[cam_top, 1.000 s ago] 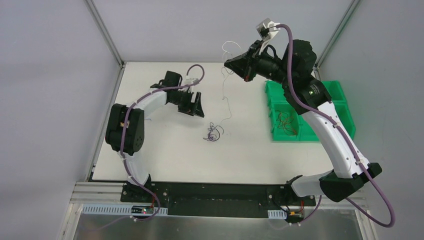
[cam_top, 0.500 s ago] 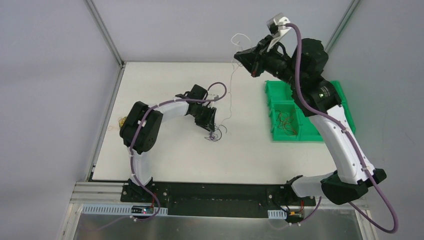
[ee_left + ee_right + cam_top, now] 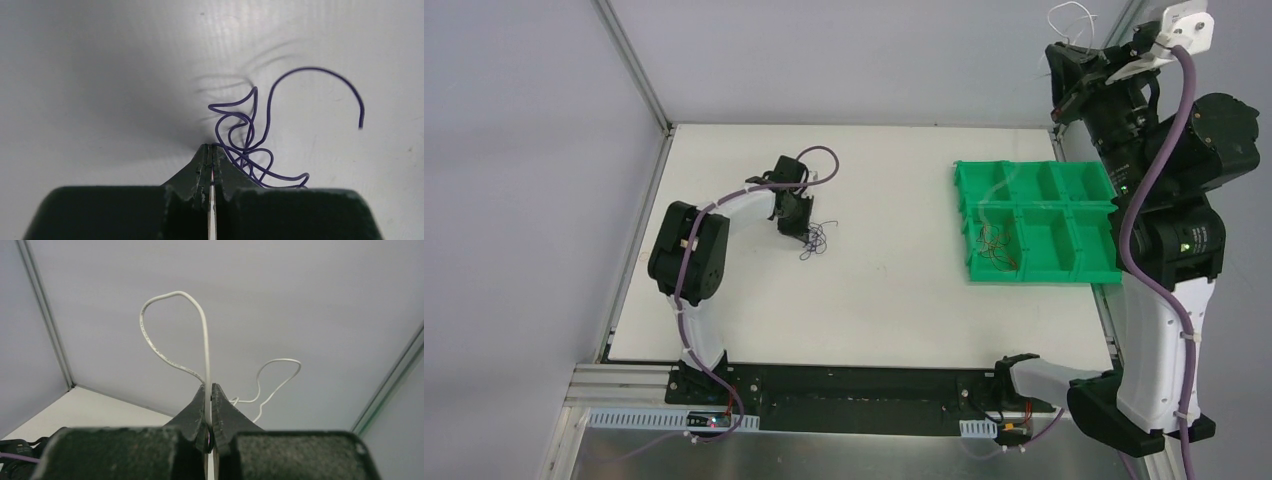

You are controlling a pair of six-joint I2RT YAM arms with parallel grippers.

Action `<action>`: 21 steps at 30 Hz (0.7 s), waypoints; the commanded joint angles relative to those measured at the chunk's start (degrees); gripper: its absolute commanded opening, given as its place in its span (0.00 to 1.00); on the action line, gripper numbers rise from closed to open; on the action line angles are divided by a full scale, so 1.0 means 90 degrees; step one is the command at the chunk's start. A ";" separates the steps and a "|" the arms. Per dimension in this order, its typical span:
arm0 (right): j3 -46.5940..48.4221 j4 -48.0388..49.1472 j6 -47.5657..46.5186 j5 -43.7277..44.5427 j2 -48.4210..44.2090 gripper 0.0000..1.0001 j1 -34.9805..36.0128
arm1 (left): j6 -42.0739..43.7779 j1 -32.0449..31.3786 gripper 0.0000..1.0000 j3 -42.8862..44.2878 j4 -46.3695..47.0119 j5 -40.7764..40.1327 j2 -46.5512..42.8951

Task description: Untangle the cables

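Two cables now stand parted. The right gripper is clamped tight on the white cable and has risen since a second ago to a station high above the far right corner of the green tray. At that time the white cable trailed down to the bundle left of the tray; now its loops hang in open air, while its tail trails down over the tray's left compartments.

The left gripper is pinched shut on the purple cable, low at the surface and well left of the tray, farther from it than half a second ago.

Judgement: this pair is separated, and the white cable is ready to be laid down apart.

A small knot of red and orange cables lies in the tray's near left compartment.

Surface: white matt table, no marks noted. Room: plain grey walls with metal frame posts beyond the tray.
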 commanded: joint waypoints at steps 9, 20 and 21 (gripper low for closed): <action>-0.0179 0.0127 -0.0313 0.0548 0.0165 0.00 -0.0542 | 0.0076 0.0916 0.00 0.0071 -0.1177 0.0129 0.0272; -0.0566 0.0005 0.0138 0.0271 0.0226 0.00 -0.0794 | 0.0098 0.0916 0.00 0.0285 -0.1146 0.0736 0.0309; -0.0567 0.0005 0.0179 0.0290 0.0259 0.00 -0.0792 | 0.0089 0.0916 0.00 0.0283 -0.1146 0.0762 0.0310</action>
